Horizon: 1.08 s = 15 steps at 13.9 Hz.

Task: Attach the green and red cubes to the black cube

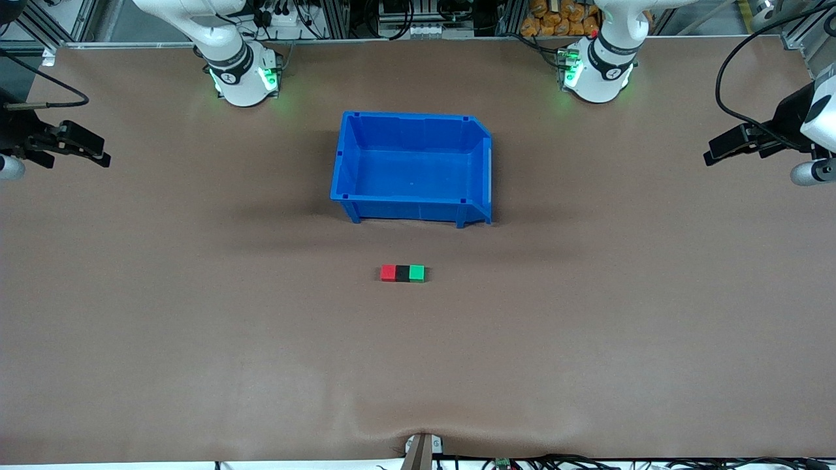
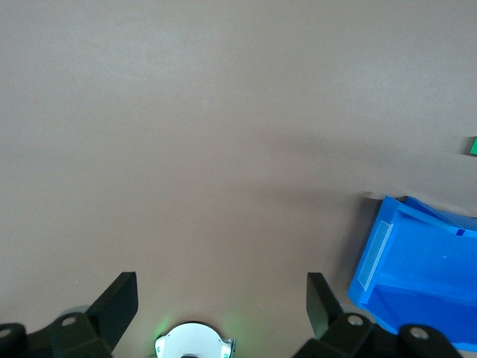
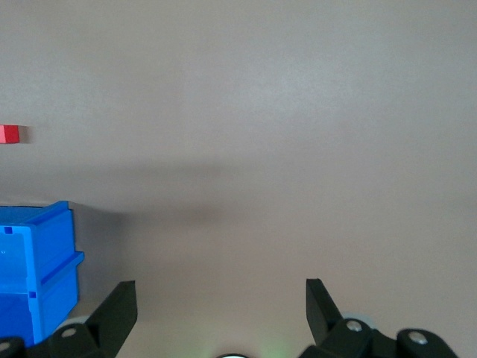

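Observation:
The red cube (image 1: 388,273), the black cube (image 1: 402,273) and the green cube (image 1: 417,273) lie in one row on the table, touching side to side, with the black one in the middle. They sit nearer to the front camera than the blue bin. My left gripper (image 1: 713,151) hangs open over the left arm's end of the table, away from the cubes. My right gripper (image 1: 99,151) hangs open over the right arm's end. The left wrist view shows the open left gripper (image 2: 222,294) and an edge of the green cube (image 2: 472,145). The right wrist view shows the open right gripper (image 3: 221,298) and the red cube (image 3: 9,134).
An empty blue bin (image 1: 410,115) stands mid-table between the cubes and the arms' bases; a corner of the bin (image 2: 417,261) shows in the left wrist view, and a corner of the bin (image 3: 37,253) in the right. Brown table surface spreads around the cubes.

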Each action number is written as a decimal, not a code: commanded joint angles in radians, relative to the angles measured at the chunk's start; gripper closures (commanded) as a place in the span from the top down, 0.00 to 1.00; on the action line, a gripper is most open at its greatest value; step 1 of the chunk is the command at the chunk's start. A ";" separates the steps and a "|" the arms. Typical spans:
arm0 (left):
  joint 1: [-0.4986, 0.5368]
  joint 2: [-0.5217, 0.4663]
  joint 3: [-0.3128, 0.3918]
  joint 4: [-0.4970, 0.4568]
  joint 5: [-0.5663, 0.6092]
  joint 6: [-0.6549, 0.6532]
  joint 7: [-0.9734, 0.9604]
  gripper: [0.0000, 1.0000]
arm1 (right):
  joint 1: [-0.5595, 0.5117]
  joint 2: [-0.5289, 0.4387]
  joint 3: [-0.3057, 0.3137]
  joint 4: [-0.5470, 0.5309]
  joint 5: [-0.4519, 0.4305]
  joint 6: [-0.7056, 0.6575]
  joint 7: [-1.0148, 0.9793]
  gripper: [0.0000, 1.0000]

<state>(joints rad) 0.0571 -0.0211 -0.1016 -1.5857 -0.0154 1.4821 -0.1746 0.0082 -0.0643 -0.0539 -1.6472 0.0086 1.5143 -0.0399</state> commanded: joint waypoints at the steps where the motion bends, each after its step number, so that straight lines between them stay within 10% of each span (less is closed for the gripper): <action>1: -0.003 -0.008 -0.010 -0.011 0.017 -0.003 0.009 1.00 | -0.005 -0.028 0.000 -0.028 -0.012 0.007 0.020 1.00; 15: 0.009 -0.023 -0.003 0.001 0.017 -0.011 0.016 1.00 | 0.003 0.004 -0.023 0.010 -0.010 0.012 0.008 1.00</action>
<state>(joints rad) 0.0582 -0.0245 -0.1008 -1.5849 -0.0154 1.4824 -0.1747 0.0079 -0.0626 -0.0770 -1.6446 0.0085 1.5235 -0.0375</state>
